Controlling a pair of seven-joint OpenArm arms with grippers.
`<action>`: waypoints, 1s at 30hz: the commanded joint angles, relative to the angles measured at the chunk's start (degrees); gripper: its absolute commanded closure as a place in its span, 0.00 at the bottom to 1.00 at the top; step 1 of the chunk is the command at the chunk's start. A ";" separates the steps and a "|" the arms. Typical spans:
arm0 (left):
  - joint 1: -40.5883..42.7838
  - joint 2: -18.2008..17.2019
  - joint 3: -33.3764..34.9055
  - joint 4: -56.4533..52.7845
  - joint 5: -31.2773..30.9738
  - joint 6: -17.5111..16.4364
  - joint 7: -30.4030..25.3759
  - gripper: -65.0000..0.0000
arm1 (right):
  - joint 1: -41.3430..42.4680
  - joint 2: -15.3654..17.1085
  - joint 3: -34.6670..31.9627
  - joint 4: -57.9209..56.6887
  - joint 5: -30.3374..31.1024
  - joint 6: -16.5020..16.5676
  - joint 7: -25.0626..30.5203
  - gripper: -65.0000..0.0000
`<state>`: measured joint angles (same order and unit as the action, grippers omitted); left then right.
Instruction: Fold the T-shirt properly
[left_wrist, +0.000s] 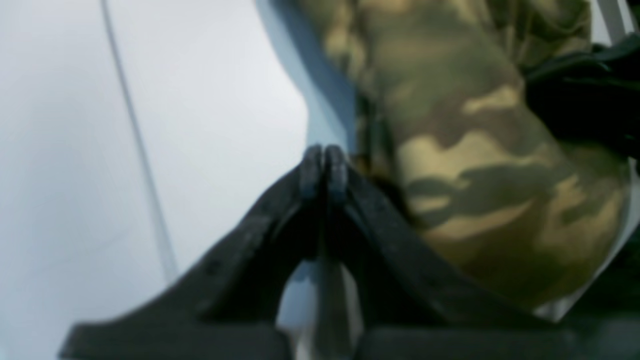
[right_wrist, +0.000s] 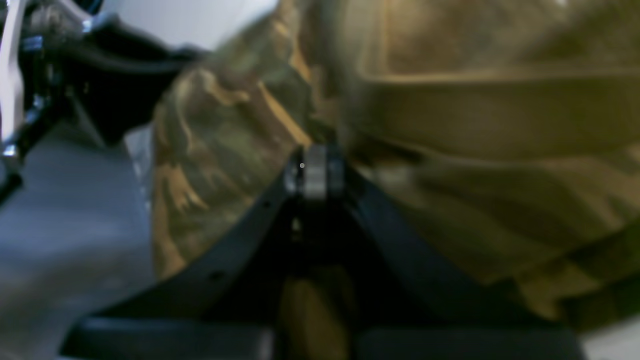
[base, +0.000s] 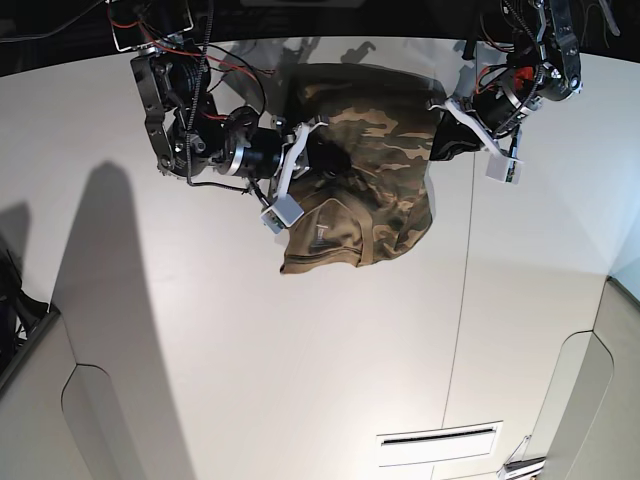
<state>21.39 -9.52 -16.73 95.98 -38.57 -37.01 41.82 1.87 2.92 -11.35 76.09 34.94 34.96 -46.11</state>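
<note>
The camouflage T-shirt (base: 372, 120) lies bunched at the far middle of the white table (base: 250, 350), and a flap turned over toward the front shows its plain tan inside (base: 325, 240). My right gripper (base: 318, 152) is on its left edge. In the right wrist view the gripper (right_wrist: 315, 170) is shut with cloth (right_wrist: 450, 125) all around the tips. My left gripper (base: 441, 132) is on the shirt's right edge. In the left wrist view the gripper (left_wrist: 324, 167) is shut, with the shirt (left_wrist: 475, 150) against its right finger and raised a little over the table.
A thin seam (base: 465, 290) runs front to back across the table right of the shirt. A vent slot (base: 437, 443) sits near the front right. Both arms with their cables crowd the far edge. Grey panels stand at the front left (base: 30, 380) and right (base: 620, 350) corners.
</note>
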 joint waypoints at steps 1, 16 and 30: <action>-0.17 -0.31 0.72 -0.46 0.02 -0.31 -0.07 0.96 | 1.01 0.79 0.02 -1.38 -2.10 -0.66 -0.59 1.00; -0.20 -0.35 -2.80 6.21 -6.75 -2.71 6.75 0.96 | 1.25 2.64 0.13 10.71 3.04 -0.68 -5.42 1.00; 13.66 -0.35 -15.37 19.23 -7.50 -2.69 8.22 0.96 | -11.28 12.41 10.25 33.05 6.49 -1.31 -10.64 1.00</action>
<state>34.63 -9.50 -31.73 114.32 -45.23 -39.27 50.63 -9.67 15.07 -1.17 108.22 40.23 33.28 -57.56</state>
